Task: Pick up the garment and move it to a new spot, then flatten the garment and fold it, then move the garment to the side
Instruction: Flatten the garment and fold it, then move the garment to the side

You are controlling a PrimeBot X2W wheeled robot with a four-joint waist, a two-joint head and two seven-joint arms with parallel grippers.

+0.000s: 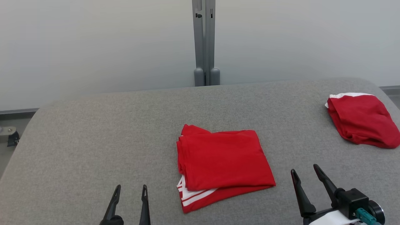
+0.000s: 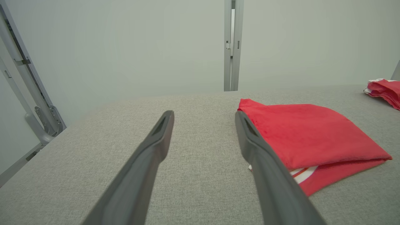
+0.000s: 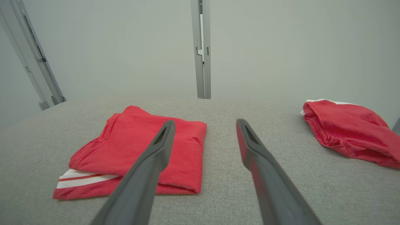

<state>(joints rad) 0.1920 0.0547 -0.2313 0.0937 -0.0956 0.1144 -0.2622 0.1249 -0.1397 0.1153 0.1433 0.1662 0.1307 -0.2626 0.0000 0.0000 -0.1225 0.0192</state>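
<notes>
Okay, status: the red fabric garment with white stripes (image 1: 223, 162) lies folded into a compact rectangle at the middle of the grey fabric-covered table (image 1: 93, 140). Its striped lower layer peeks out at the 7 o'clock corner. The stack looks flat, with edges roughly aligned and only a slight bulge at 11 o'clock.

Left tool (image 1: 131, 187) is released, fingers spread with nothing between them, and sits at 7 o'clock of the garment, near but apart from it. In the left wrist view one finger overlaps the garment's edge, but I can't tell whether it touches. Right tool (image 1: 304, 168) is also released and carries nothing, at 4 o'clock of the garment, just beside its near corner with a gap.

My read on progress: relocate, flatten and fold look done. What's left is the last step, shifting the folded stack to the side. That likely needs a grip through all layers so the fold doesn't spill.

A second red fabric garment with white trim (image 1: 362, 120) sits loosely bunched at 2 o'clock, well apart, close to the table's edge. I can't tell whether it's a finished piece or one waiting.

On containers: both garments lie straight on the table surface, not inside any bin, tray or basket.
</notes>
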